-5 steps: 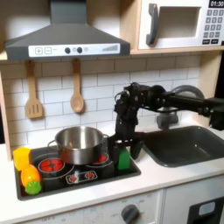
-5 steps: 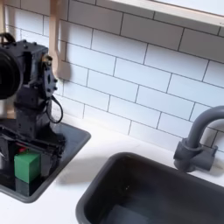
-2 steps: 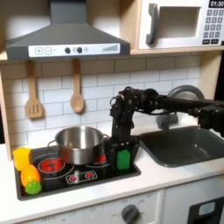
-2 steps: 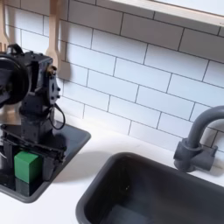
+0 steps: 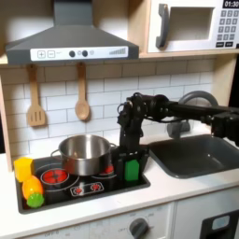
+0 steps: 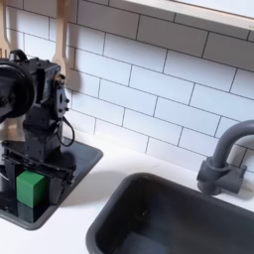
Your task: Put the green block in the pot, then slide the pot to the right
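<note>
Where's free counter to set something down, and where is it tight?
Free: the white counter strip between the black stovetop and dark sink, and along the front edge. Tight: the stovetop, with the shiny silver pot, small green block between the claw's fingers, and yellow toys at the first exterior view's left.

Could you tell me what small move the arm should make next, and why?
Probably just close: the pincer is already down around the green block, which still sits on the stovetop beside the pot.
</note>
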Tool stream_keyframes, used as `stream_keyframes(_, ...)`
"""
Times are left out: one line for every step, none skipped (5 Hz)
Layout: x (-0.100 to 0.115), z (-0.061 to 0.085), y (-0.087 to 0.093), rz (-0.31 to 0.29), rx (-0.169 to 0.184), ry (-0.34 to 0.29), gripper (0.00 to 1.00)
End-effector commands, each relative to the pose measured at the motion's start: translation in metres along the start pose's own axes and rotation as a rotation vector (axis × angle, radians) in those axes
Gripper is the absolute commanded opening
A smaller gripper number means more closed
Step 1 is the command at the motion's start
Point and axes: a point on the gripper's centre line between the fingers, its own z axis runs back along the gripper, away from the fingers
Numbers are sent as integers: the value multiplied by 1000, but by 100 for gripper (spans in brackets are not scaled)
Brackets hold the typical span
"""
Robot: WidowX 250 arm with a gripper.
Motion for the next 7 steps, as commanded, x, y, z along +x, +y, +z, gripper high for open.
stream_keyframes(-10, 0, -2, -15, -8, -1, 0)
stream_keyframes(-13, 3, -3, -15, -16, -12, 0)
stream_keyframes(-16, 9, -4, -24, -20, -28, 0)
stream_keyframes(-19, 18, -5, -44, -31, -45, 0)
stream_keyframes(-18, 35, -9, -51, -38, -86, 0)
stream_keyframes(-20, 45, -8, -42, -49, -100, 0)
stream_keyframes(-20, 56, -6, -39, -54, -123, 0)
